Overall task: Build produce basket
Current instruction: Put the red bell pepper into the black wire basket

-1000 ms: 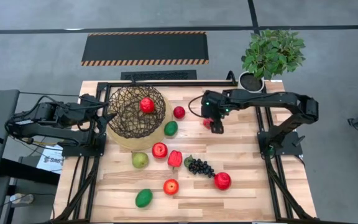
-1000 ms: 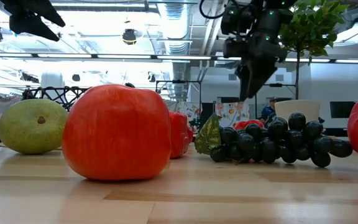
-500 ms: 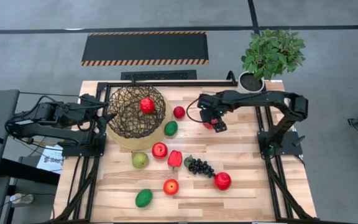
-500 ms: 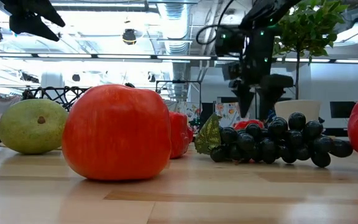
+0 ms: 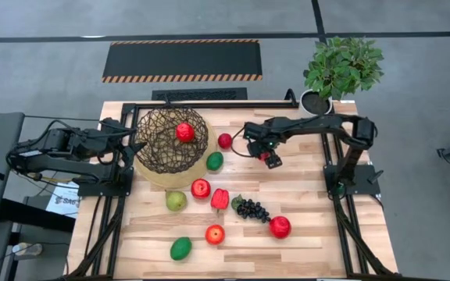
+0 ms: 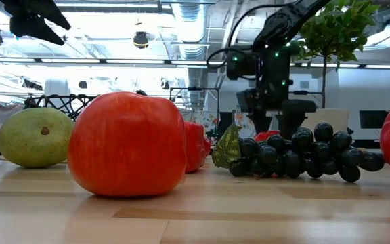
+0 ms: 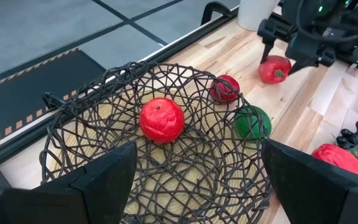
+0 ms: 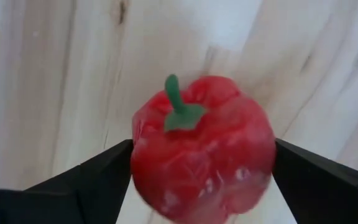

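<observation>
The dark open-weave basket point(image 5: 170, 142) stands at the table's far left with one red apple point(image 5: 184, 131) inside. My right gripper point(image 5: 261, 149) is open, low over a red pepper point(image 8: 204, 143) that rests on the table right of the basket. Its fingers stand on either side of the pepper, close to it. The pepper also shows in the left wrist view point(image 7: 274, 68). My left gripper point(image 7: 194, 186) is open and empty at the basket's left rim. A small red apple point(image 5: 225, 140) and a green oval point(image 5: 215, 161) lie beside the basket.
Toward the near edge lie a red apple point(image 5: 201, 188), a second red pepper point(image 5: 219, 198), a pear point(image 5: 176, 200), a grape bunch point(image 5: 251, 209), two more red apples point(image 5: 280, 226) point(image 5: 215, 234) and a green oval point(image 5: 180, 248). A potted plant point(image 5: 341, 70) stands at the far right corner.
My right gripper has come down toward the table and shifted a little toward the left edge, so that its fingers now stand around the red pepper. The pepper has stayed where it was. My left arm has kept still.
</observation>
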`<state>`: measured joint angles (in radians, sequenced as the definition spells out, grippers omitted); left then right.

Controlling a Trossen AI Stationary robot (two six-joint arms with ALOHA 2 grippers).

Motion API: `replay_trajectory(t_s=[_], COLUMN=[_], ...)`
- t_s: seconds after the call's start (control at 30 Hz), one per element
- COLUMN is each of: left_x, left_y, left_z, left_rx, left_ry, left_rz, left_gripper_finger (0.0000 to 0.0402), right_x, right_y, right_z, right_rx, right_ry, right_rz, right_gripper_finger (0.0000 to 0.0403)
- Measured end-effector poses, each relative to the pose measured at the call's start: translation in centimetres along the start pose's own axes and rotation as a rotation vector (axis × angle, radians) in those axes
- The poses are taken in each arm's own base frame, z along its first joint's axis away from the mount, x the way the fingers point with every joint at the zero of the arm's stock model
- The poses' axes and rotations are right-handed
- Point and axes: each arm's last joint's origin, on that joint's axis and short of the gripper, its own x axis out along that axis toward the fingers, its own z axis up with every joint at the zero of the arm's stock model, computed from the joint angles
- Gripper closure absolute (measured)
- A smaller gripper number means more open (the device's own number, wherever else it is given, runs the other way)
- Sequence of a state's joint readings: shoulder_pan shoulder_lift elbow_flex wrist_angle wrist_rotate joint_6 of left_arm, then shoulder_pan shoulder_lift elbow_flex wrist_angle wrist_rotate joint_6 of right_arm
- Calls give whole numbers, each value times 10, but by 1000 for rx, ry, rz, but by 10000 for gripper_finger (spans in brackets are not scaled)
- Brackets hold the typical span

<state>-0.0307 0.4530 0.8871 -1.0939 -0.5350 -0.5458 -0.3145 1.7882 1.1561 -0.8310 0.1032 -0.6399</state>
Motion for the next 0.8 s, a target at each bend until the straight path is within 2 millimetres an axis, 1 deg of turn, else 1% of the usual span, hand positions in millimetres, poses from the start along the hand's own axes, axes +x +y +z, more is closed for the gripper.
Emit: replay_trajectory(t_s=[0.1, 0.17, 0.27, 0.4, 0.63, 0.7, 0.8], left_x=[0, 0, 0, 0, 0, 0, 0], left_y=[0, 0, 0, 0, 0, 0, 0], left_z=[0, 0, 0, 0, 0, 0, 0], left_rx=[0, 0, 0, 0, 0, -2, -7], left_ry=[0, 0, 0, 0, 0, 0, 0], left_rz=[0, 0, 0, 0, 0, 0, 0], left_gripper_finger=[72, 72, 72, 72, 72, 72, 72], right_x=[9, 14, 16, 12, -11, -22, -42], right_y=[0, 1, 2, 5, 6, 5, 4], right_z=[1, 3, 5, 6, 5, 6, 9], right_rx=[67, 109, 155, 197, 329, 372, 432], right_ry=[26, 39, 43, 32, -54, -118, -268], right_rz=[17, 25, 22, 11, -22, -31, -33], right_gripper_finger=[31, 46, 78, 113, 115, 115, 115])
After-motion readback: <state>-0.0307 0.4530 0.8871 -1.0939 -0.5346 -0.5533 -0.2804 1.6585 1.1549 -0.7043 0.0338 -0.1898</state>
